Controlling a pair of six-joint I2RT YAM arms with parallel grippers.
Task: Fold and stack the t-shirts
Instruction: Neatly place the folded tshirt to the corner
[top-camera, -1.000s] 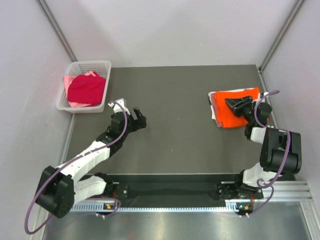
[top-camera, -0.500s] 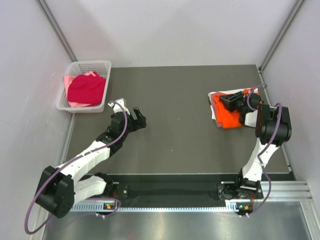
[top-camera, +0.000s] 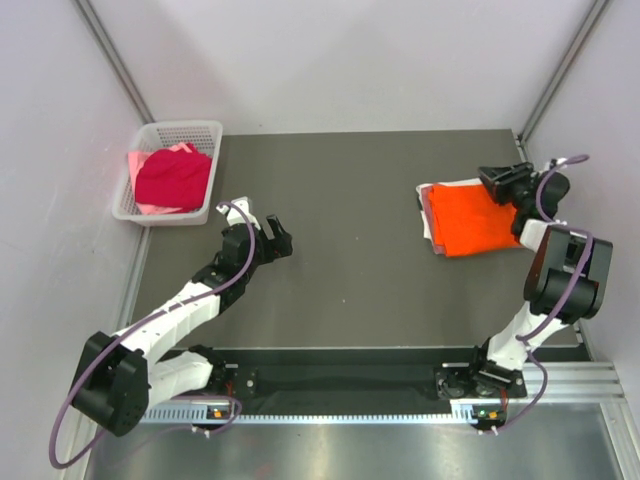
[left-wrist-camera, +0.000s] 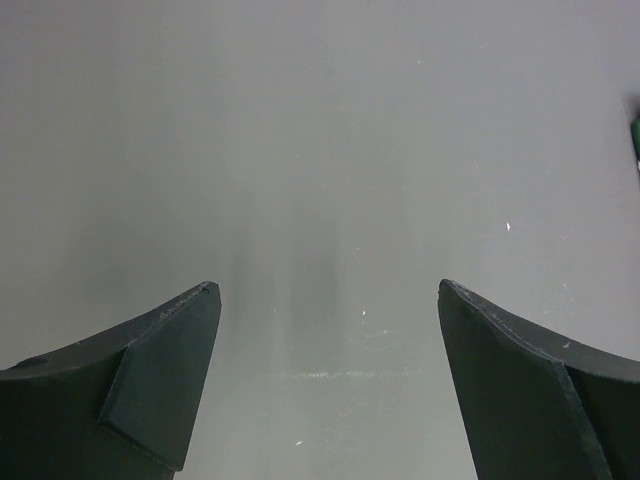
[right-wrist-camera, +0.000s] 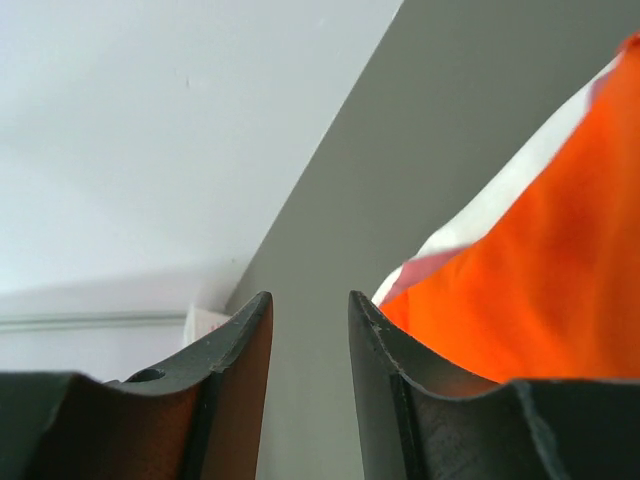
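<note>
Top camera high over the table (top-camera: 350, 200), looking down on all of it, left wrist camera close over the table, facing out between its 2 fingers (left-wrist-camera: 150, 400), right wrist camera low at far right, sharing the orange t-shirt (right-wrist-camera: 540, 300) with the top view

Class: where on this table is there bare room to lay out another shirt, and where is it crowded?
Free: the wide middle of the table, between the left arm and the orange t-shirt. Crowded: far-left by the basket, far-right around that shirt.
</note>
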